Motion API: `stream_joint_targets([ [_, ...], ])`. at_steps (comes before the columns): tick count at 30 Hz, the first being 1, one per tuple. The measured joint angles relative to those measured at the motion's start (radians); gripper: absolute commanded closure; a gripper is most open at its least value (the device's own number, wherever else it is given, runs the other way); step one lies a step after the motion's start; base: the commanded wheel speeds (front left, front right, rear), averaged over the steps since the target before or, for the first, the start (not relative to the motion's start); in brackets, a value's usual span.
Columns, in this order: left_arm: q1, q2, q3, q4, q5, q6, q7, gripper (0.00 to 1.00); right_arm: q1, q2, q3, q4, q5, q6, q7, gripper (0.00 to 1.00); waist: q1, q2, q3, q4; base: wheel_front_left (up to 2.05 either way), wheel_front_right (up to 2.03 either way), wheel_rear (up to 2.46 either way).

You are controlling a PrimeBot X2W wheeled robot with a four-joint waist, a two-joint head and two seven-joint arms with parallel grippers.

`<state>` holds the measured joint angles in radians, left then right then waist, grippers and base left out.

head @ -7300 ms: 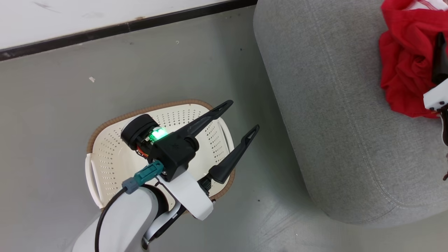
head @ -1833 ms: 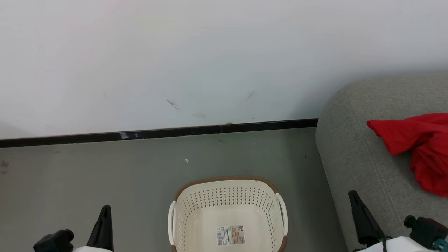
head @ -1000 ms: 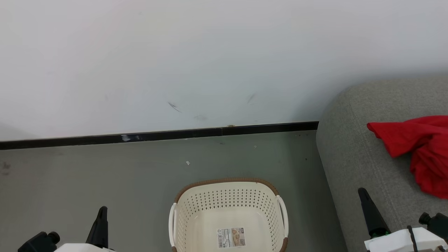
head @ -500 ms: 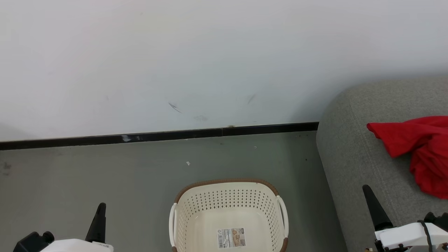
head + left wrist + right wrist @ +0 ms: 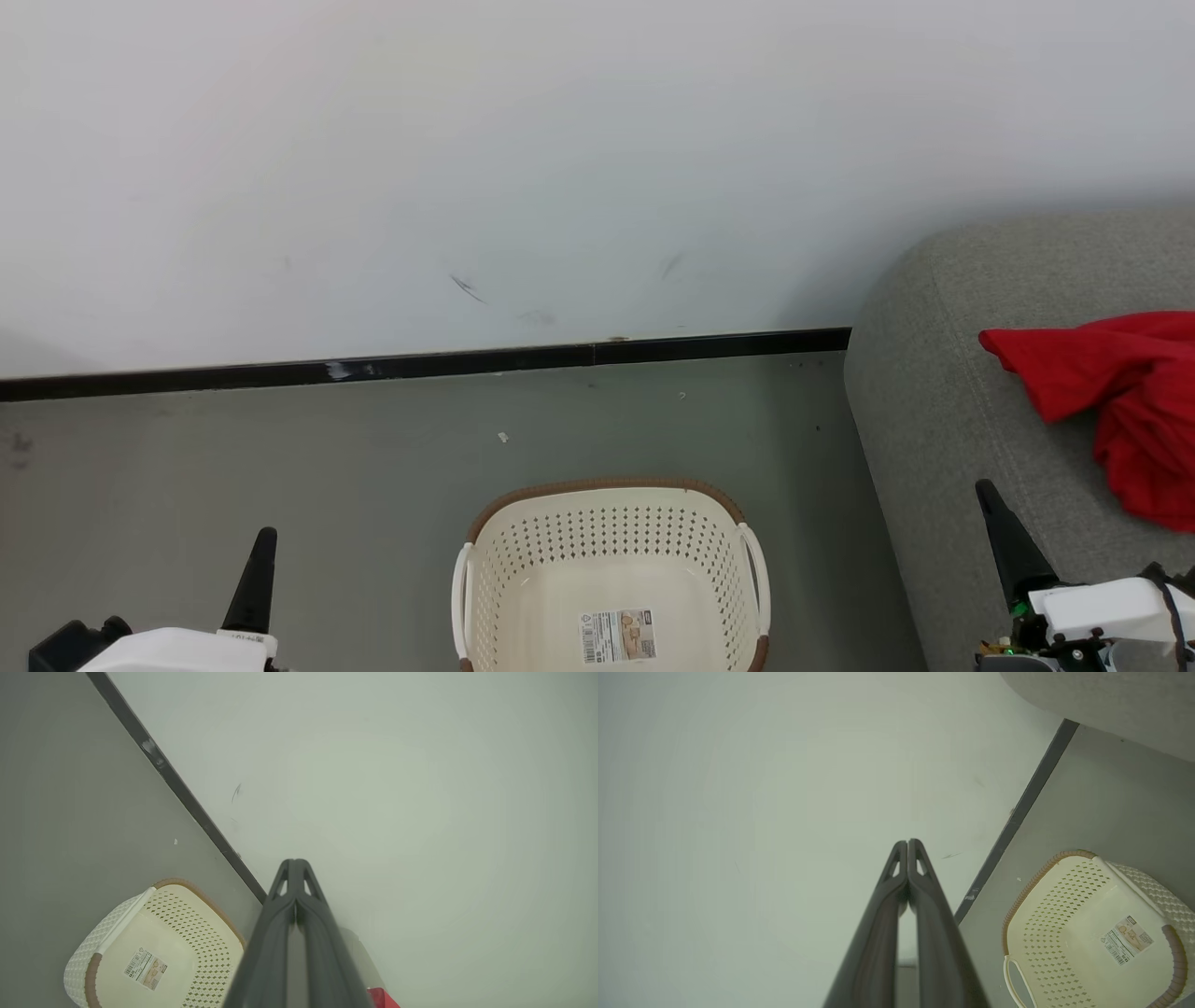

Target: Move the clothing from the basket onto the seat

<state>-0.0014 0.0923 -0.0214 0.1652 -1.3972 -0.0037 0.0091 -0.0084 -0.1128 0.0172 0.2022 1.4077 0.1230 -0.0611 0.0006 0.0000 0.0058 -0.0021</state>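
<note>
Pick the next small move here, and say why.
Probably none beyond parking: stay put and call it done. The cream perforated plastic basket holds nothing but its bottom label, the bright red fabric clothing lies on the grey upholstered sofa, and both pairs of jaws are shut, holding nothing.

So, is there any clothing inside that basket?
No, the basket has just a label on its bottom, while the red clothing lies on the grey sofa.
</note>
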Motion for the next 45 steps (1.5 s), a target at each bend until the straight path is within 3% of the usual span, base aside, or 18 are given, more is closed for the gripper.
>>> stream_joint_targets([
  [21,-0.035,-0.028,0.058,0.030,-0.235,-0.062,0.063,1.00,-0.043,-0.026,0.000,0.043,0.315,0.000,0.045,1.00,-0.0001,0.0000,-0.006,0.002,0.00,0.00,0.00],
  [45,-0.035,-0.029,0.060,0.044,-0.241,-0.070,0.065,1.00,-0.060,-0.029,0.000,0.056,0.319,0.000,0.049,1.00,-0.0002,0.0000,-0.006,0.002,0.00,0.00,0.00],
])
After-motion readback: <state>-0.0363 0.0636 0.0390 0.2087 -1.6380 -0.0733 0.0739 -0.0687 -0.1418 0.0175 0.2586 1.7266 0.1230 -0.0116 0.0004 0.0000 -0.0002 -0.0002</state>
